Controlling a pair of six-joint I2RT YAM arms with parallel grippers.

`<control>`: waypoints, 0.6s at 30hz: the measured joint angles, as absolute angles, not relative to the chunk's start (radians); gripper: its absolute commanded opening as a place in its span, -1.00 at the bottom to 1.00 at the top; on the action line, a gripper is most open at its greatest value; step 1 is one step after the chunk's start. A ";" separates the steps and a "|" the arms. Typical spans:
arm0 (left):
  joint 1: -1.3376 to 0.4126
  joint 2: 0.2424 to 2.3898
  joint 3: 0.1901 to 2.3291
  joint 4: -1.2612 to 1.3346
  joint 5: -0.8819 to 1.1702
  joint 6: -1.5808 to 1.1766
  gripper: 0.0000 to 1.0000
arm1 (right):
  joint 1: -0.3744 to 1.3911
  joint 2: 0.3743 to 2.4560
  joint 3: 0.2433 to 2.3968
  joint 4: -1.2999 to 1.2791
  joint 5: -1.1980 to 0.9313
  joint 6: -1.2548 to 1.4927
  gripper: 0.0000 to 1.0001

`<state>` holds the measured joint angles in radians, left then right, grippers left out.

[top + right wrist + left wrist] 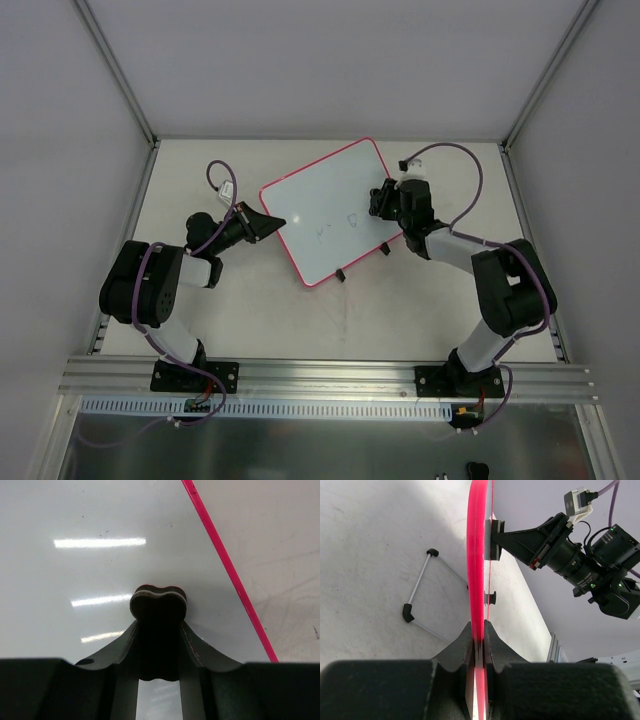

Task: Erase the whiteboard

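The table (450, 300) carries the whiteboard (320, 190) at its middle, turned askew; the left pincer (272, 224) is clamped on its left rim; the right pincer (383, 200) grips a black eraser (158, 600) on the board's right part; faint blue marks (350, 218) lie just leftward, toward the board's middle.

The whiteboard (478, 555) is being clamped edge-on by the left gripper (478, 630); an eraser block (488, 540) is being pressed against it by the right gripper (498, 540).
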<state>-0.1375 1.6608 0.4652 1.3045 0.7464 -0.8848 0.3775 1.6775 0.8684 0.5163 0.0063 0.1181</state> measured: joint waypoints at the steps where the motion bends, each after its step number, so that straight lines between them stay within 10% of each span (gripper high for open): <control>1: -0.136 1.661 0.465 1.304 0.747 -0.886 -1.00 | 0.395 1.676 0.869 0.516 0.040 0.111 -1.00; 18: -0.135 1.663 0.465 1.304 0.748 -0.885 -1.00 | 0.694 1.668 0.952 0.412 0.228 0.059 -1.00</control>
